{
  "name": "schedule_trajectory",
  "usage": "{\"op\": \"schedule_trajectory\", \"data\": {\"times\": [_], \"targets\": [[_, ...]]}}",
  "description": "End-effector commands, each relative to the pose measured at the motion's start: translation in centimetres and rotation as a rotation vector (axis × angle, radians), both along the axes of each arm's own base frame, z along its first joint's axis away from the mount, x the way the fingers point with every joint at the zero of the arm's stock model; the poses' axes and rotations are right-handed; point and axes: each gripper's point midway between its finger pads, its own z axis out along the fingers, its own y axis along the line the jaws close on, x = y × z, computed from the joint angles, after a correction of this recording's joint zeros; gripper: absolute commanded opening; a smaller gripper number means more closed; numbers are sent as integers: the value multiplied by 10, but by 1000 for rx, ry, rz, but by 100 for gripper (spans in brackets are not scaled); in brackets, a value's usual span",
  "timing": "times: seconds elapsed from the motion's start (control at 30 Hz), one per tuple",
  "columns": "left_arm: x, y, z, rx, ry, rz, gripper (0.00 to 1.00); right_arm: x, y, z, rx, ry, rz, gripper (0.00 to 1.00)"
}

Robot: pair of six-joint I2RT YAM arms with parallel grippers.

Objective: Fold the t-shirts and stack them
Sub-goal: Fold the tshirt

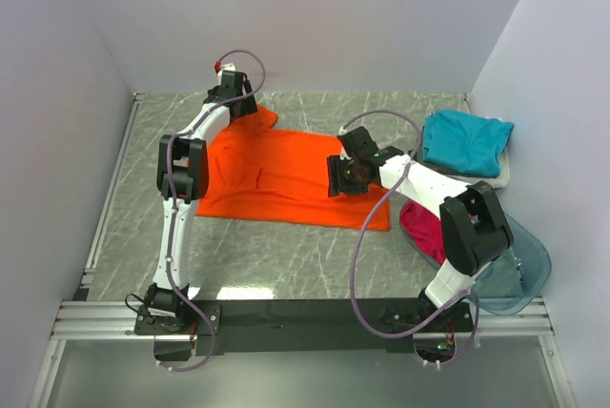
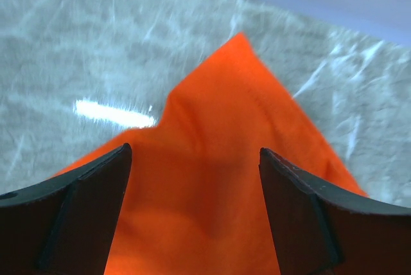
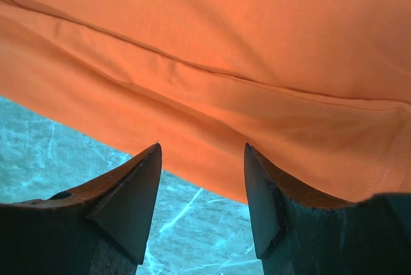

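A bright orange t-shirt [image 1: 286,174] lies spread flat on the marble table, one sleeve pointing to the back left. My left gripper [image 2: 196,153] hovers open over that sleeve's pointed corner [image 2: 237,114], nothing between its fingers. My right gripper [image 3: 202,150] stands open at the shirt's edge [image 3: 212,159], with cloth and bare table both showing between the fingertips. In the top view the right gripper [image 1: 347,175] is over the shirt's right part. A folded teal t-shirt [image 1: 467,141] rests at the back right on a pale whitish one [image 1: 503,173]. A magenta-pink t-shirt [image 1: 422,229] lies by the right arm.
A clear bluish plastic tub [image 1: 526,270] sits at the near right, partly under the right arm. White walls close in the table [image 1: 286,265] on the left, back and right. A metal rail [image 1: 286,317] carries both arm bases at the near edge.
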Motion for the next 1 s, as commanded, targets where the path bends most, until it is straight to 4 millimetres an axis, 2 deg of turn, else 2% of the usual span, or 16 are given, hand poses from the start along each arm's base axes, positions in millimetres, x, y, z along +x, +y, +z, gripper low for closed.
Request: {"op": "schedule_trajectory", "data": {"times": [0.0, 0.13, 0.23, 0.33, 0.37, 0.43, 0.47, 0.57, 0.6, 0.67, 0.7, 0.77, 0.8, 0.83, 0.9, 0.97], "targets": [[21, -8, 31, 1, -95, -45, 86, 1, 8, 15, 47, -52, 1, 61], [25, -11, 24, -11, -86, -57, 82, -2, 5, 9, 45, -40, -18, 61], [23, -12, 17, -18, -72, -62, 74, 3, 3, 7, 48, -35, -42, 61], [22, -13, 10, -25, -59, -69, 59, 17, -2, 10, 41, -43, -78, 59], [21, -12, 10, -28, -57, -69, 48, 22, -5, 10, 34, -49, -89, 59], [21, -12, 8, -37, -53, -72, 37, 37, -12, 16, 28, -66, -112, 59], [21, -11, 7, -41, -51, -73, 24, 42, -15, 18, 26, -70, -121, 59], [20, -5, 10, -66, -53, -57, 0, 67, -31, 23, 32, -91, -169, 59], [21, -3, 20, -77, -73, -55, 0, 77, -37, 28, 37, -108, -191, 59], [17, 4, 20, -91, -67, -40, 0, 92, -58, 22, 10, -104, -245, 59], [17, 6, 33, -96, -92, -33, 0, 105, -65, 28, -6, -134, -274, 59], [12, 16, 33, -91, -83, -13, 0, 119, -85, 20, -48, -129, -322, 59], [9, 21, 38, -92, -82, -6, 0, 129, -90, 25, -56, -147, -339, 59], [7, 23, 39, -95, -81, 0, 0, 134, -96, 15, -70, -127, -351, 59], [2, 30, 42, -95, -78, 11, 0, 151, -107, 18, -73, -140, -382, 59], [0, 31, 43, -107, -73, 12, 0, 158, -115, 5, -94, -112, -399, 59]]}}
